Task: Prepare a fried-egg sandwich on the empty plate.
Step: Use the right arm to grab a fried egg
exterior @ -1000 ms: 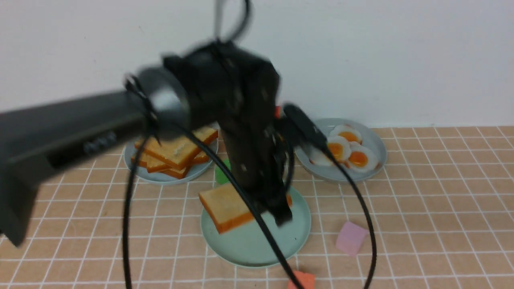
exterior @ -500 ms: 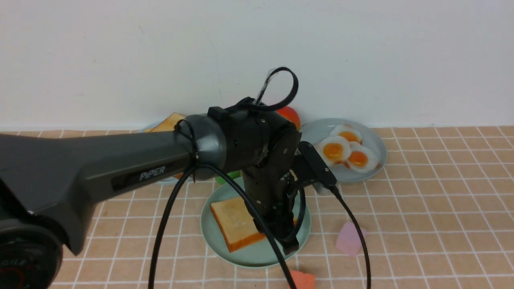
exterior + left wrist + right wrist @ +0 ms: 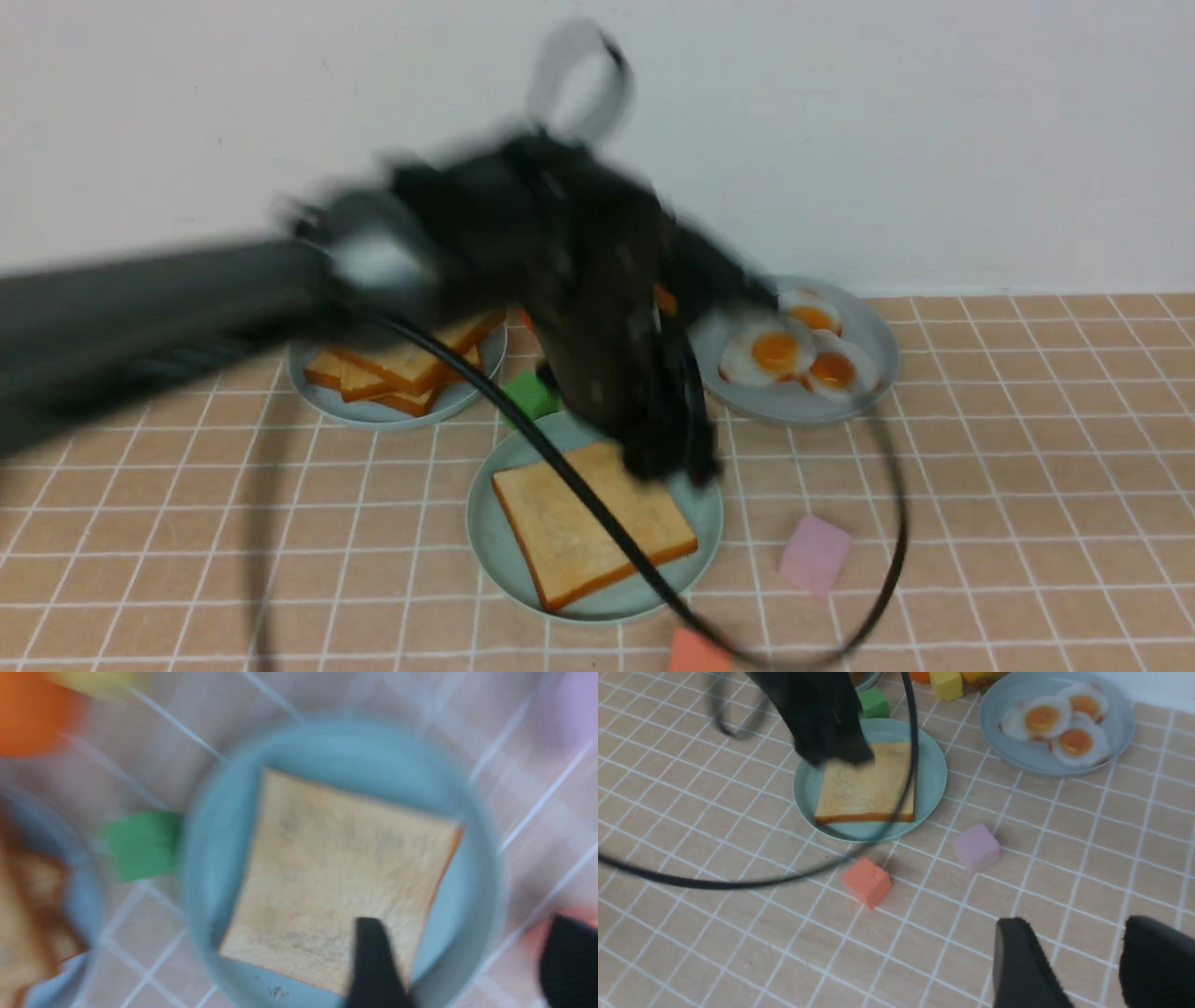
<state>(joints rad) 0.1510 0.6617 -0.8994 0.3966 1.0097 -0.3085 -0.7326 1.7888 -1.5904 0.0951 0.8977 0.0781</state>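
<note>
Scanning left to right, with the mint plate (image 3: 485,523) as clock centre: the spare toast stack (image 3: 401,359) sits on a blue-grey plate (image 3: 310,387) at ten o'clock. A green block (image 3: 530,397) is at eleven, just beside the rim. One toast slice (image 3: 560,551) lies flat on the mint plate. The left gripper (image 3: 467,952) is above its one o'clock corner, badly blurred in the front view. The wrist view shows its fingers spread with nothing between them. The eggs (image 3: 775,353) are on their own plate (image 3: 878,327) at two o'clock. The right gripper (image 3: 1080,952) hangs over bare table past four o'clock, fingers apart and empty.

Step looks like: bottom slice placed, egg not yet on. The next move likely calls for one egg peeled off the overlapping cluster and laid centred on the slice, then a second slice on top.
</note>
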